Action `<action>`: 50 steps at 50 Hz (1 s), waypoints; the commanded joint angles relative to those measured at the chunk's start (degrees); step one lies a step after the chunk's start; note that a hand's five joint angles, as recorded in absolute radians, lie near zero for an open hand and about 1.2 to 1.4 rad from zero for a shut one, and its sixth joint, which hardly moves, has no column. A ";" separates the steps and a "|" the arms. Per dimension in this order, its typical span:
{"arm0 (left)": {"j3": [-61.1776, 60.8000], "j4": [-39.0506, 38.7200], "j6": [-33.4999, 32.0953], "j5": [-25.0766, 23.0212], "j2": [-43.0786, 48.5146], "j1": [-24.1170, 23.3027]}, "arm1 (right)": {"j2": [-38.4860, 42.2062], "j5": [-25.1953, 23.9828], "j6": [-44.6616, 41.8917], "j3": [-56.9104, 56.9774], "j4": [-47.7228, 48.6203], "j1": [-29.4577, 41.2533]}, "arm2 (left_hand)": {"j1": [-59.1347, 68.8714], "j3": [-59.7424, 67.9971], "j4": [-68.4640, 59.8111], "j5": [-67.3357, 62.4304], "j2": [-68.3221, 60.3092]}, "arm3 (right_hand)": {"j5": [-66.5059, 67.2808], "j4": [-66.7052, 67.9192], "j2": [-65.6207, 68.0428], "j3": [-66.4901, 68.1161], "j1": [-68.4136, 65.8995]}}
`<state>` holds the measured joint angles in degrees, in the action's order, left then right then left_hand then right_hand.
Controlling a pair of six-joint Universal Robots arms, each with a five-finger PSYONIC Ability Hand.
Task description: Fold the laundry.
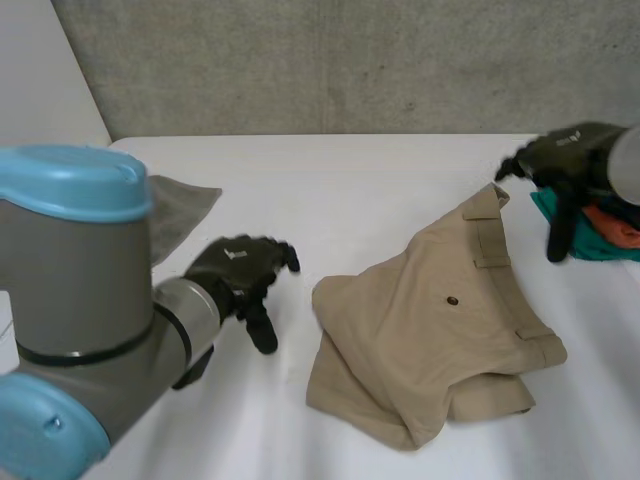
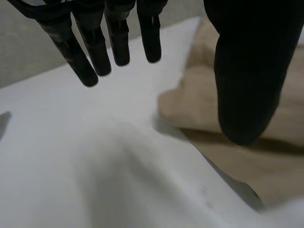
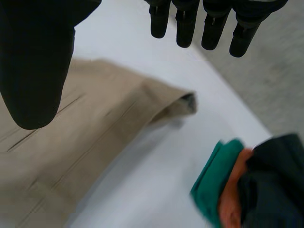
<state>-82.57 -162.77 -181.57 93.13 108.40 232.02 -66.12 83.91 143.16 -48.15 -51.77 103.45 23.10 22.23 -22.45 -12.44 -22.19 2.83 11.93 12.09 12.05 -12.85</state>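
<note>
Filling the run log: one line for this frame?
tan garment crumpled, unfolded | left hand open, beside it | right hand open, near waistband corner

A white tabletop (image 1: 350, 190) fills most of the head view, plain and matte, its far edge running straight across. Behind that edge stands a grey wall (image 1: 350, 60), rough and mottled like concrete, with faint darker specks. At the far left a smooth white panel (image 1: 40, 80) leans in front of the wall, its slanted edge meeting the tabletop's corner. In the left wrist view the tabletop's surface is flat, with a soft shadow on it.
</note>
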 commanded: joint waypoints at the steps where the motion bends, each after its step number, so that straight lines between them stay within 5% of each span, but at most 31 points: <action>1: -1.71 4.04 -0.72 0.56 1.20 -6.31 | -2.79 -0.33 -7.19 -11.42 -7.73 -0.88 | 5.45 6.32 -6.09 -6.11 -6.36 | 4.40 5.30 5.14 5.17 -4.38; 10: -1.98 0.62 -1.33 1.08 7.34 -11.23 | -3.66 -5.68 -6.76 -29.62 -1.60 -1.49 | -13.10 -12.23 12.45 12.44 12.19 | 6.76 7.66 7.50 7.54 -6.74; 18: 1.09 -6.06 -4.32 4.16 11.92 -12.73 | -4.90 -6.57 -0.87 -44.30 21.07 -1.41 | -13.10 -12.23 12.45 12.44 12.19 | 6.93 7.82 7.66 7.70 -6.91; 21: 2.33 -7.29 -5.28 5.13 13.59 -13.17 | -5.16 -6.31 1.24 -47.91 29.42 -1.32 | -13.10 -12.23 12.45 12.44 12.19 | 30.21 31.11 30.95 30.99 -30.20; 23: 3.29 -8.08 -6.25 5.56 14.64 -13.52 | -6.64 -5.78 2.90 -49.14 34.85 -1.23 | -13.10 -12.23 12.45 12.44 12.19 | 66.94 67.84 67.68 67.71 -66.92; 29: 5.40 -10.02 -8.54 6.36 17.28 -14.49 | -10.78 -5.95 8.10 -50.20 42.36 -0.44 | -13.10 -12.23 12.45 12.44 12.19 | 67.17 68.07 67.91 67.95 -67.15; 37: 9.62 -10.90 -10.47 8.64 21.32 -15.54 | -16.05 -5.78 14.25 -45.90 40.78 2.20 | -13.10 -12.23 12.45 12.44 12.19 | 67.17 68.07 67.91 67.95 -67.15; 41: 11.38 -11.42 -10.82 10.66 23.08 -15.45 | -18.25 -5.69 18.12 -43.52 39.55 1.93 | -0.30 0.57 -0.35 -0.36 -0.61 | 67.17 68.07 67.91 67.95 -67.15; 46: 12.35 -14.40 -10.47 15.30 23.26 -15.02 | -17.64 -5.34 20.32 -41.94 39.64 1.67 | 53.05 53.92 -53.70 -53.71 -53.96 | 67.17 68.07 67.91 67.95 -67.15; 50: 11.47 -17.30 -9.16 20.32 19.50 -13.62 | -14.75 -4.99 19.53 -41.32 39.99 1.32 | 56.90 57.77 -57.55 -57.56 -57.81 | 67.17 68.07 67.91 67.95 -67.15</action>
<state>-70.31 -176.36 -192.19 107.27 131.73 216.86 -84.09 78.46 163.16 -90.34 -12.22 105.34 65.01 65.02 -65.47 -54.74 -65.43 57.52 68.55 67.50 67.88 -64.92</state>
